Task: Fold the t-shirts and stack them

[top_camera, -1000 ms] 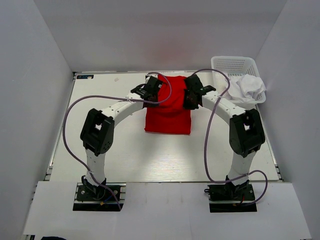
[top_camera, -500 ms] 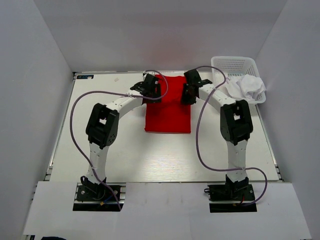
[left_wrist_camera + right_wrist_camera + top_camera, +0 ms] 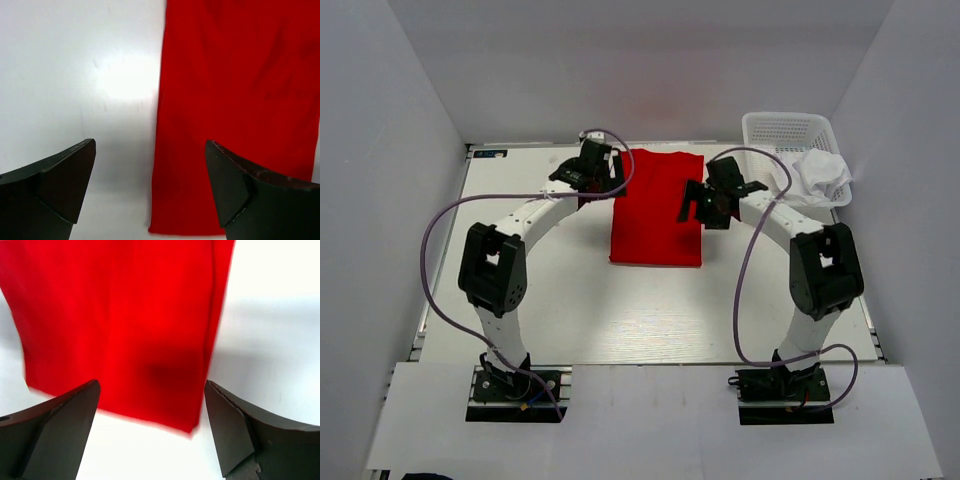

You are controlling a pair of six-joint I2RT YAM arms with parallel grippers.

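Now the bright red cloth t-shirt lies flat as a folded rectangle on the white worktop. It sits closer to the far edge than the near one, about midway between the left and right edges.

The left gripper hangs just beside the shirt's far left corner. In the left wrist view its dark fingers stand wide apart with nothing clamped between them. One finger is over bare worktop and the other over red cloth, whose left edge runs down between the two.

The right gripper hangs over the shirt's right edge, roughly halfway along it. Its fingers are also spread wide and hold nothing. The red cloth fills most of the gap below them, and one of its corners shows just inside the right-hand finger.

The plain white cloth t-shirt is crumpled in the white plastic mesh basket at the worktop's far right corner. It spills over the basket's near rim, well apart from the red shirt.
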